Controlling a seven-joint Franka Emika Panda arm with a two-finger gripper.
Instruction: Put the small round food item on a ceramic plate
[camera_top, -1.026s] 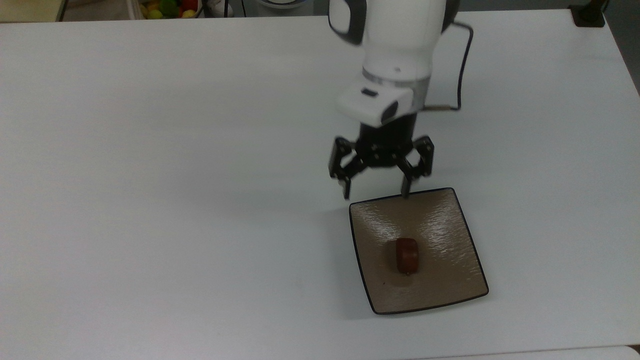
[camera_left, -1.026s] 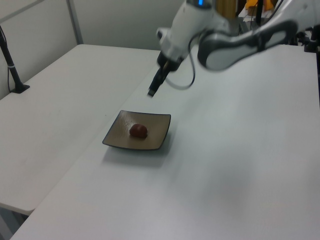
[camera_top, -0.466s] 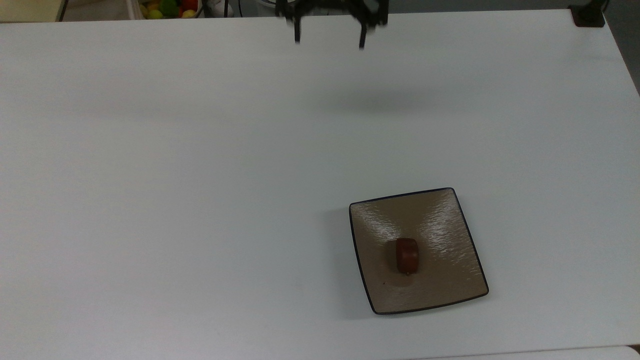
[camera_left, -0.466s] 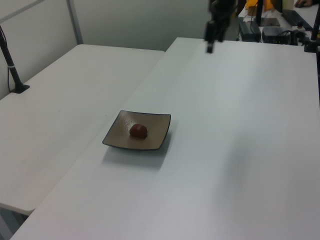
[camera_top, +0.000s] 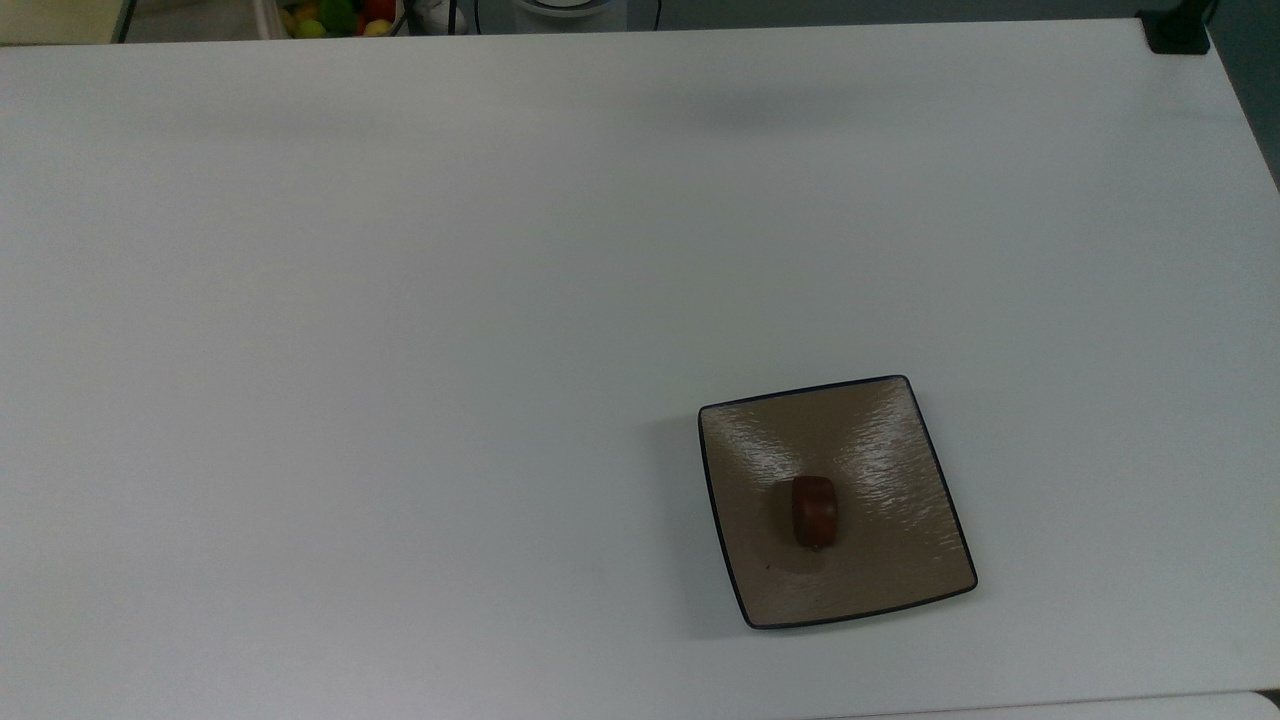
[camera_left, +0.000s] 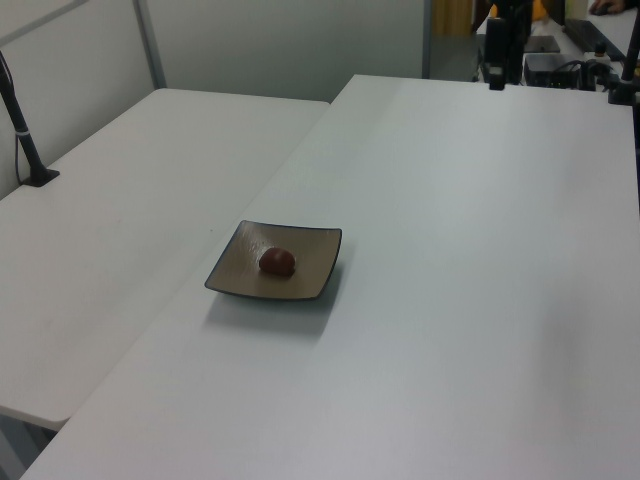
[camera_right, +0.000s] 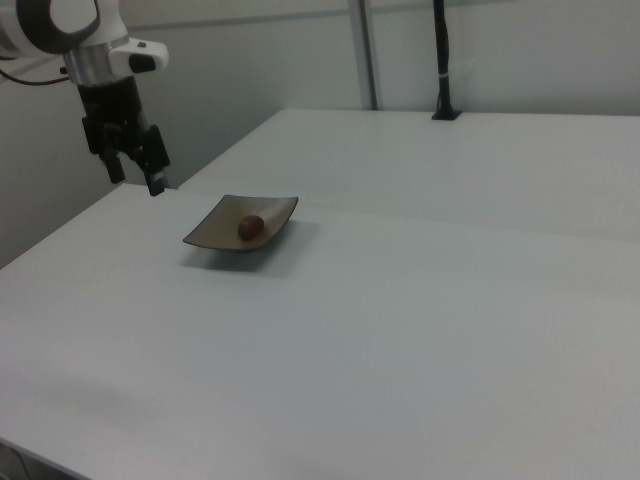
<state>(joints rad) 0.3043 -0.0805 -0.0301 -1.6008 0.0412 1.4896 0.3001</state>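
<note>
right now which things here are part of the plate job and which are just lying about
Part of the job:
- small round food item, lying on the plate
- ceramic plate
- gripper, raised, away from the plate, fingers apart

Just lying about:
- colourful fruits beyond the table's far edge
- black post

overhead plus two opposite side views.

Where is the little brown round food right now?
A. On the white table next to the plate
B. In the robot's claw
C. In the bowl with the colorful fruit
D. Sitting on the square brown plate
D. The small round food item rests near the middle of the ceramic plate, while the gripper hangs in the air far off to the right view's left, holding nothing.
</note>
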